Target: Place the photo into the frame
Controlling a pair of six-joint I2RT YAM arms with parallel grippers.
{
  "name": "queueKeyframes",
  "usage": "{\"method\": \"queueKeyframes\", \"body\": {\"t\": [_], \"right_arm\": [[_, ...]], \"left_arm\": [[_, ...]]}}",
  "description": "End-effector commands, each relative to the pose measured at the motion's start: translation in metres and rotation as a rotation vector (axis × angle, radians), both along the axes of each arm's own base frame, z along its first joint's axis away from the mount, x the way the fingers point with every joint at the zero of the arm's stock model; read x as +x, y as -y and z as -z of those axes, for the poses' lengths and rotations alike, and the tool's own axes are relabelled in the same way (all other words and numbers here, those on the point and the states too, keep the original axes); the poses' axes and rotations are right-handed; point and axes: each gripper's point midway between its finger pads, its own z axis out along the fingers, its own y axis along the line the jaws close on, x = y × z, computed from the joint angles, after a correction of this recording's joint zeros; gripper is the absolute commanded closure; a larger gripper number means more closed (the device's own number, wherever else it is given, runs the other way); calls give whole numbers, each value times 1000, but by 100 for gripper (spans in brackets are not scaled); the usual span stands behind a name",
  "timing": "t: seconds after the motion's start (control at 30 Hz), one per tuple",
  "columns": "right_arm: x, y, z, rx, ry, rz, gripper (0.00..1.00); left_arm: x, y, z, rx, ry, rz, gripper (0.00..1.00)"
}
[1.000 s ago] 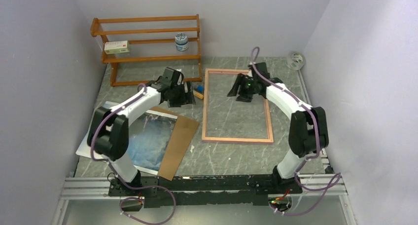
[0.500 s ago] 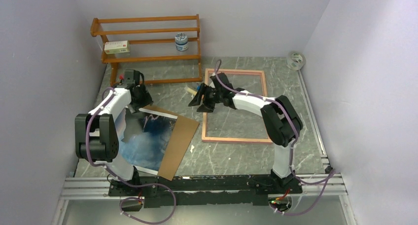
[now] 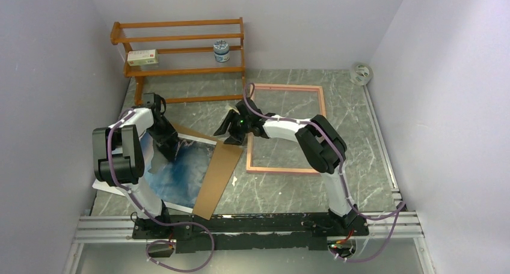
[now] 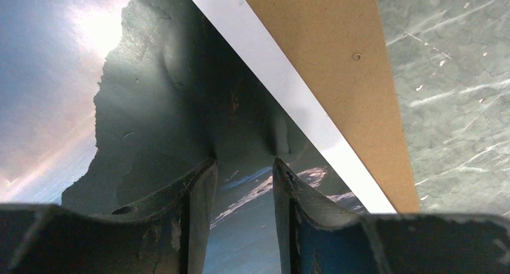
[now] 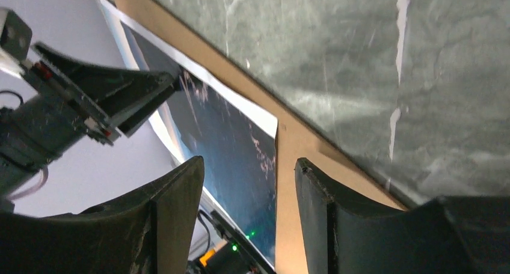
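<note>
The photo (image 3: 180, 173) lies face up at the left on a brown hardboard sheet (image 3: 221, 169). The pink-bordered frame (image 3: 282, 170) lies flat right of them, with bare table inside it. My left gripper (image 3: 171, 150) is low over the photo's far part; in its wrist view the jaws (image 4: 243, 166) stand apart over the dark mountains of the photo (image 4: 150, 106), nothing between them. My right gripper (image 3: 226, 133) hovers by the hardboard's far corner, open (image 5: 246, 166), with the photo's corner (image 5: 228, 142) and the hardboard (image 5: 288, 160) showing beyond its fingers.
An orange wooden shelf rack (image 3: 180, 51) stands at the back left, holding a white box (image 3: 142, 57) and a small jar (image 3: 222, 50). A roll of tape (image 3: 361, 74) lies at the back right corner. Walls close in on both sides.
The left arm swung left, then came down over the photo's far edge, its jaws narrower. The right arm left the frame's inside and reached left to the hardboard's far corner.
</note>
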Motion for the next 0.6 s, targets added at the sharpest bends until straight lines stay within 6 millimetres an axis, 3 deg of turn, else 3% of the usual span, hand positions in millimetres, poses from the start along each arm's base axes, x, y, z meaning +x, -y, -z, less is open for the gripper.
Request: {"method": "queueKeyframes", "body": {"t": [0.0, 0.27, 0.57], "right_arm": [[3, -11, 8, -44, -30, 47, 40], [-20, -20, 40, -104, -124, 26, 41], [-22, -29, 55, -93, -135, 24, 41]], "left_arm": [[-18, 14, 12, -69, -83, -4, 56], [-18, 21, 9, -106, -99, 20, 59], [-19, 39, 10, -192, -55, 10, 61]]}}
